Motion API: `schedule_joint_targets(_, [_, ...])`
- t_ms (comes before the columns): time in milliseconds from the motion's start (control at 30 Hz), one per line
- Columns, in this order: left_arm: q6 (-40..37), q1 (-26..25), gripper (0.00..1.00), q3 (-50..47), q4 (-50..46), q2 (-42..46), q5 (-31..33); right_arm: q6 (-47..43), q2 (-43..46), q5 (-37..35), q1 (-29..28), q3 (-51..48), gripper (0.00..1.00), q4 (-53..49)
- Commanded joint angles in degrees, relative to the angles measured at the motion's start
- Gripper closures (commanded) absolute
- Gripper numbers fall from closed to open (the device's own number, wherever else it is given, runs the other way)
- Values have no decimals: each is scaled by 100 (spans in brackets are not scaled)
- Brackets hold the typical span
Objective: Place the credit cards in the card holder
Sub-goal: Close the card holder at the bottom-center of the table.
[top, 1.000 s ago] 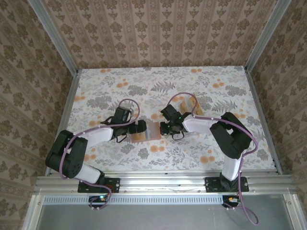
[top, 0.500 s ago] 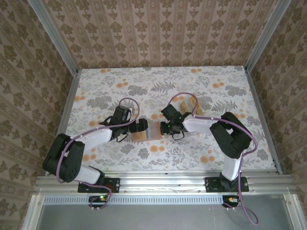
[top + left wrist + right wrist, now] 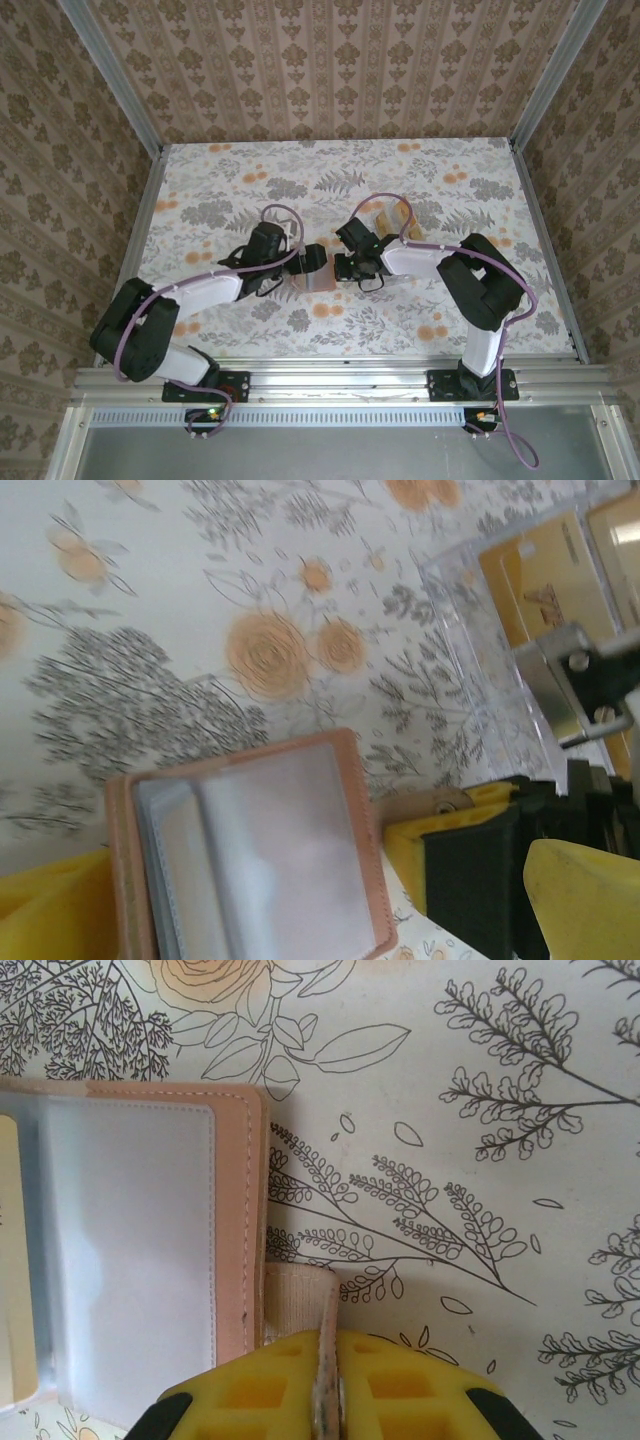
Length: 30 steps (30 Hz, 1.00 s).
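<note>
Beyond the card holder [image 3: 255, 865], credit cards [image 3: 535, 580] in clear tray [image 3: 468, 675].

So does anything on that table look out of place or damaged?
Nothing looks spilled or broken. The card holder lies open on the table, the right gripper pinches its strap, and the credit cards sit side by side in a clear tray.

L wrist: card holder [image 3: 250, 860] blurry, cut at btm edge; credit cards [image 3: 540, 580] cropped at R edge.
</note>
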<state>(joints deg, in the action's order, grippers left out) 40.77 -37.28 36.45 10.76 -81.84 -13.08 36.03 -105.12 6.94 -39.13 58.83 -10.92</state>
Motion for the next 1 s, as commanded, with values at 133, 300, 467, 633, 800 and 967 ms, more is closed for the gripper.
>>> schedule_joint_targets(133, [269,-277,0,170,350,-64,161,19,-309,211,-42,98,87,95])
schedule_joint_targets(300, [423,-366,0,94,662,-108,207,-10,-230,263,32,135,80,20])
schedule_joint_targets(467, [409,-390,0,146,667,-104,208,-51,89,265,209,152,67,-132])
schedule_joint_targets(633, [462,-413,0,142,755,-80,202,-51,417,229,417,173,59,-290])
schedule_joint_targets(800, [519,-485,0,152,836,-68,203,4,691,187,579,147,52,-380])
schedule_joint_targets(967, [562,-569,0,141,895,-86,218,71,964,63,810,190,50,-548])
